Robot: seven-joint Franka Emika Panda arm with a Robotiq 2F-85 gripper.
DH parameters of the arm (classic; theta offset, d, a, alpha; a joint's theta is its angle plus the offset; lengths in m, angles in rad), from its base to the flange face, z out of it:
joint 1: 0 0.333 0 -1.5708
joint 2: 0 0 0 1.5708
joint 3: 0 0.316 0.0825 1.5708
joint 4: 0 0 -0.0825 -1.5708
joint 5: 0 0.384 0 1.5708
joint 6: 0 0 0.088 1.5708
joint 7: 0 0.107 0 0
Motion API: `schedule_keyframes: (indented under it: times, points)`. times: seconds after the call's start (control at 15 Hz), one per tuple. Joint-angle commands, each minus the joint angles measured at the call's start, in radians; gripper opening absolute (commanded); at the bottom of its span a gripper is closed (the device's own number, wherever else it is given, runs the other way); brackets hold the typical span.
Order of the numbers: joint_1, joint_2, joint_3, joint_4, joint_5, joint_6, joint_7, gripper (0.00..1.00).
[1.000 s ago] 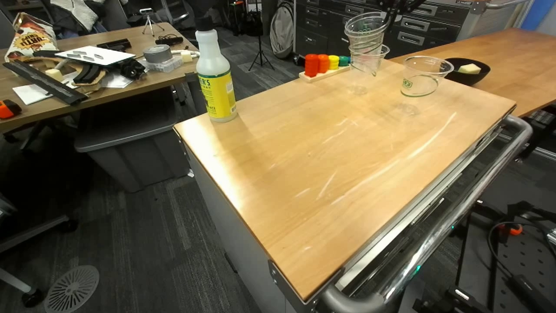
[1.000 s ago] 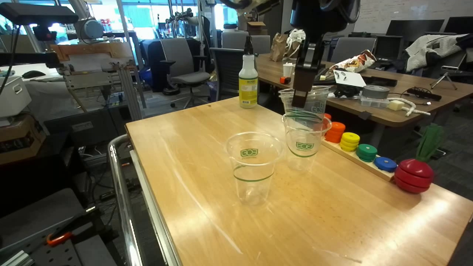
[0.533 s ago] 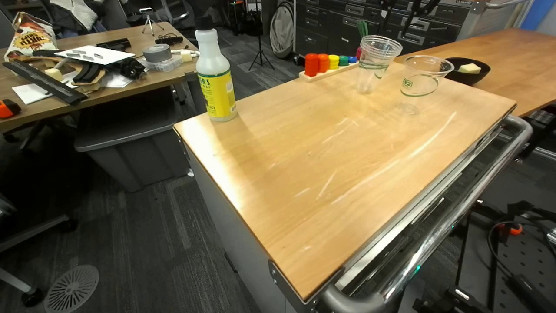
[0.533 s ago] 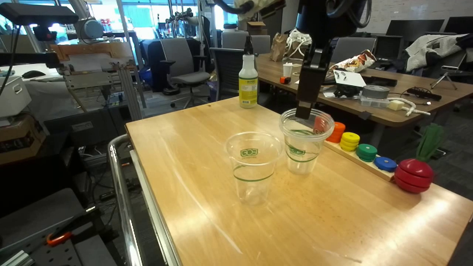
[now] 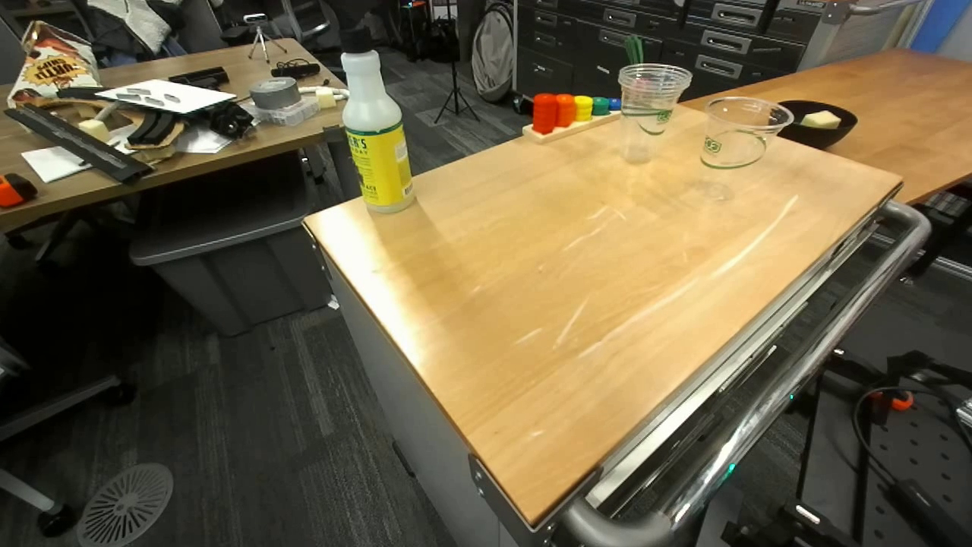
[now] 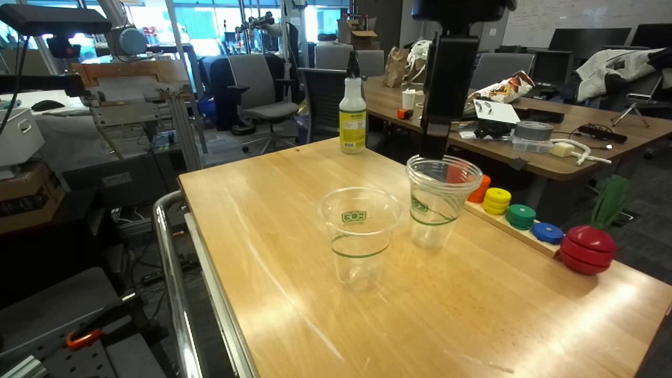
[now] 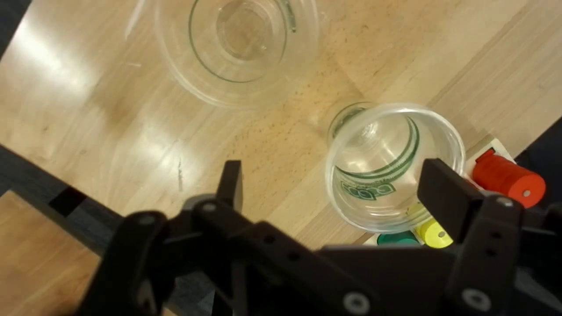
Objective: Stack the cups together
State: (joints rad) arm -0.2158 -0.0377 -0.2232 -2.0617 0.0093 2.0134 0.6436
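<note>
In both exterior views, a stack of nested clear cups (image 5: 651, 99) (image 6: 440, 210) stands on the wooden cart top, tilted a little at most. Its rims lie close together. A single clear cup (image 5: 735, 140) (image 6: 361, 236) is upright beside it, apart from the stack. From above, the wrist view has the stacked cups (image 7: 395, 175) at right of centre and the single cup (image 7: 239, 57) at the top. My gripper (image 7: 332, 169) is open over the stack, its jaws wide apart. One finger (image 7: 448, 193) overlaps the stack's rim in that view; whether it touches cannot be told.
Close behind the stack lies a wooden strip with coloured discs (image 6: 496, 202), with a red toy vegetable (image 6: 588, 249) at its end. A bottle with a yellow label (image 5: 383, 152) (image 6: 352, 121) stands near a cart edge. A dark bowl (image 5: 820, 125) rests on the neighbouring table.
The upper cups, earlier held partway above another cup, have dropped into it, and the rims now sit together. My jaws have opened and left that exterior view's top edge; the stack has shifted slightly.
</note>
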Motion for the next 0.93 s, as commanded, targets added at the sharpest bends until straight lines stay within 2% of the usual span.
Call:
schedule_keyframes:
  times: [0.0, 0.13, 0.27, 0.53, 0.87]
  points:
    - [0.022, -0.029, 0.038, 0.061, -0.135, -0.119, -0.047, 1.00]
    - [0.035, -0.027, 0.059, 0.092, -0.182, -0.163, -0.102, 1.00]
    - [0.046, -0.024, 0.074, 0.105, -0.210, -0.155, -0.172, 1.00]
    - [0.045, -0.019, 0.072, 0.103, -0.154, -0.093, -0.277, 1.00]
    - [0.033, -0.013, 0.052, 0.056, -0.126, -0.004, -0.309, 1.00]
